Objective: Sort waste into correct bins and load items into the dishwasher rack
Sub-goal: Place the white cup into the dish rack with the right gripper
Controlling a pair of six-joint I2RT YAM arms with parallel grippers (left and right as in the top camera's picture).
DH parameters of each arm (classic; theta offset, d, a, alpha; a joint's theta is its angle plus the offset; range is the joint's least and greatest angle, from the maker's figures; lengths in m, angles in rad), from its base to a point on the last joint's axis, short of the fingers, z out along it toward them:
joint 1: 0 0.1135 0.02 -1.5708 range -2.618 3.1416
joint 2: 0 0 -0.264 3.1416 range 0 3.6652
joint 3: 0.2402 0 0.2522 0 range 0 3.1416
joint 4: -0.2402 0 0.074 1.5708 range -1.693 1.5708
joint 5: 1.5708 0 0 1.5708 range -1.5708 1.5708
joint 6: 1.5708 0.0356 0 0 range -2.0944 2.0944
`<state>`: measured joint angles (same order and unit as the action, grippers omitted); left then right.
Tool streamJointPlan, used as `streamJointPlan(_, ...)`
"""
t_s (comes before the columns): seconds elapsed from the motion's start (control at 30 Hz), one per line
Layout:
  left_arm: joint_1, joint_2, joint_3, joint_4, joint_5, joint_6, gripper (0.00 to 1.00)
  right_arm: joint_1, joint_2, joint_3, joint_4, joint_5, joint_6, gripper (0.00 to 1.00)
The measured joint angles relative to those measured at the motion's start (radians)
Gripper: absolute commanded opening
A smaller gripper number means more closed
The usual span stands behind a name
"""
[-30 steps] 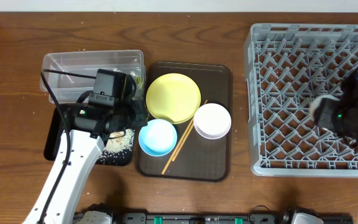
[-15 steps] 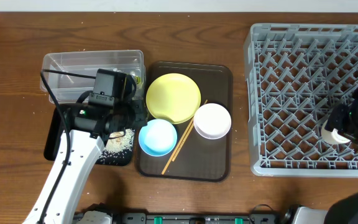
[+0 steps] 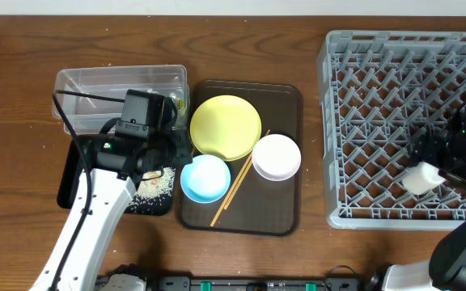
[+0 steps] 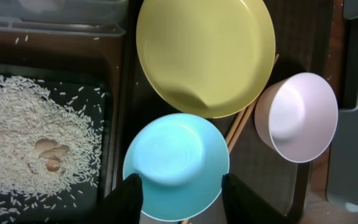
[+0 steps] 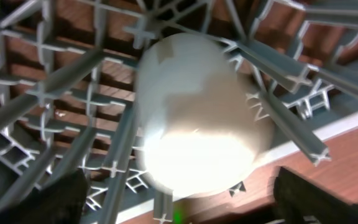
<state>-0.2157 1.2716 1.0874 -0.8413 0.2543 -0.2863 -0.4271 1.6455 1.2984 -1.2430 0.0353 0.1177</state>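
Right gripper spread wide, left part open. The left gripper (image 4: 179, 198) straddles the blue bowl (image 4: 176, 162); the right gripper (image 5: 179, 190) hangs just over the cup (image 5: 197, 118) sitting among rack (image 5: 48, 84) pegs.

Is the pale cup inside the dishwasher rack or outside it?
Inside. Overhead, the cup lies within the rack near its lower-right corner; the right wrist view shows grey lattice behind it. Not held now.

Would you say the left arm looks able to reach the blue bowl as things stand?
Probably yes. The left gripper is open, with the blue bowl just ahead between its fingers and nothing on it; the plate and chopsticks lie beside it, not over it.
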Motion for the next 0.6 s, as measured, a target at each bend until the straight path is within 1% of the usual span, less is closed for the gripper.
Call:
streamJointPlan(0.1,0.000,0.000,0.000,-0.006,-0.002,0.002,0.50,0.000,0.000,0.000,0.000,-0.017,-0.004,0.99)
streamJointPlan(0.23,0.000,0.000,0.000,-0.029,-0.018,0.003,0.52,0.000,0.000,0.000,-0.004,-0.055,-0.004,0.94)
streamJointPlan(0.4,0.000,0.000,0.000,-0.074,-0.061,0.003,0.56,0.003,-0.010,0.024,-0.005,-0.135,-0.006,0.92)
streamJointPlan(0.53,0.000,0.000,0.000,-0.109,-0.111,0.003,0.57,0.038,-0.071,0.092,0.037,-0.201,-0.022,0.91)
streamJointPlan(0.6,0.000,0.000,0.000,-0.123,-0.130,0.003,0.57,0.089,-0.132,0.126,0.092,-0.242,-0.036,0.89)
